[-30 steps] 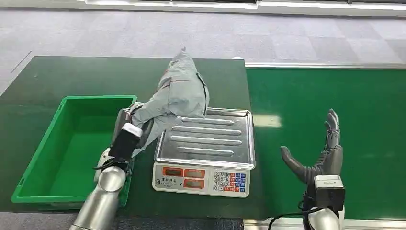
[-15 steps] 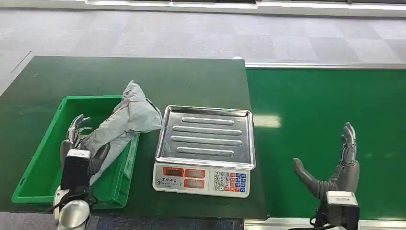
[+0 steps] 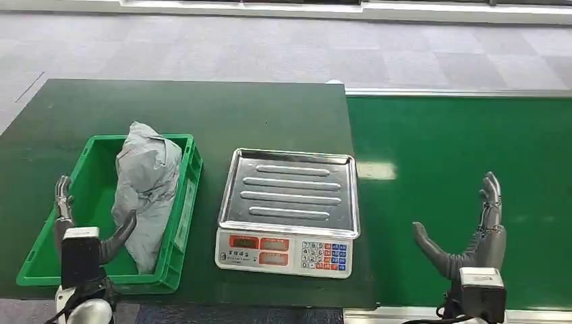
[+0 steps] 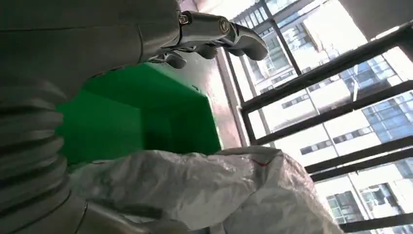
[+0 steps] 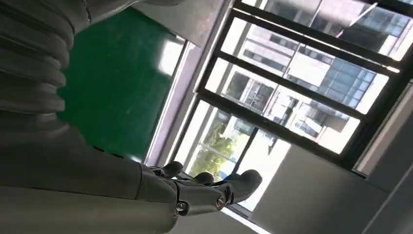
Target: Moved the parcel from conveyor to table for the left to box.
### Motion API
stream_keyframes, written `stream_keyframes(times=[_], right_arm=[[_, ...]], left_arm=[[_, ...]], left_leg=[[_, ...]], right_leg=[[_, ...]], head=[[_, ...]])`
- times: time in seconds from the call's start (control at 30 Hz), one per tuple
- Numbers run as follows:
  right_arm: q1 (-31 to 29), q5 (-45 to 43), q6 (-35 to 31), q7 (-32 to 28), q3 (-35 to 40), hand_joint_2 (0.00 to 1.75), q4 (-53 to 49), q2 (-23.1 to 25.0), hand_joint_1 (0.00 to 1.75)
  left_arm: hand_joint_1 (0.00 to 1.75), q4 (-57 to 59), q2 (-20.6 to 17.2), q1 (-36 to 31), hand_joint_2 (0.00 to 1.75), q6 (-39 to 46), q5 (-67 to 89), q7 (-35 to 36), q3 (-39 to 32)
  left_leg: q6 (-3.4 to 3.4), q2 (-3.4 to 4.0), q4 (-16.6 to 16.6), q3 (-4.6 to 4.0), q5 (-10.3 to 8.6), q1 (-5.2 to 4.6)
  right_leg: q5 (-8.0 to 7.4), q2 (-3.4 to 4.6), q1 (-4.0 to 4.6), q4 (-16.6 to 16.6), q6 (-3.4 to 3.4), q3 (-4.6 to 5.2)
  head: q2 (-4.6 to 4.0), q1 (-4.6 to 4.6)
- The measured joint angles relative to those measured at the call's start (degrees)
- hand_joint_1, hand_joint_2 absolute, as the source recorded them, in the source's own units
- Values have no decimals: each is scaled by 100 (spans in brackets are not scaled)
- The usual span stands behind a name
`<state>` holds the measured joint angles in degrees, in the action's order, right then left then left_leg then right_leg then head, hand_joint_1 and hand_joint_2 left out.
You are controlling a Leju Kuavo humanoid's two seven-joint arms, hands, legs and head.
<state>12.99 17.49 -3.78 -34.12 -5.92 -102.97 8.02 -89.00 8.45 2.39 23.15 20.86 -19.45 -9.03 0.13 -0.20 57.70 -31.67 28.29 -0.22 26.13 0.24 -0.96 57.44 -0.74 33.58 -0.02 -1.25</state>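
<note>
The grey soft parcel (image 3: 145, 189) lies crumpled inside the green box (image 3: 44, 253), leaning against its right wall; the left wrist view shows the parcel (image 4: 209, 190) close by, in front of the green box wall (image 4: 146, 117). My left hand (image 3: 81, 226) is over the box's near left part, fingers spread, thumb beside the parcel, holding nothing. Low over the green conveyor (image 3: 459, 142), my right hand (image 3: 472, 233) is raised, fingers apart and empty. The same right hand (image 5: 195, 192) appears in the right wrist view.
A weighing scale (image 3: 289, 212) with a bare steel pan stands on the dark green table (image 3: 202, 108), between the box and the conveyor. Grey floor lies beyond the table. Windows show in both wrist views.
My left hand carried the parcel from over the scale leftward into the green box and let go of it. My right hand sank slightly and now holds still.
</note>
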Motion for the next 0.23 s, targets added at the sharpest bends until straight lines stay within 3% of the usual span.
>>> stream_keyframes(times=[0.23], right_arm=[[-10,-37,2,11,0,175,37,0,0]], left_arm=[[0,-387,136,204,175,-445,-1285,-1145,-79]], left_leg=[[0,0,0,-1,1,0]], right_leg=[[1,0,0,0,0,0]], head=[[-2,0]])
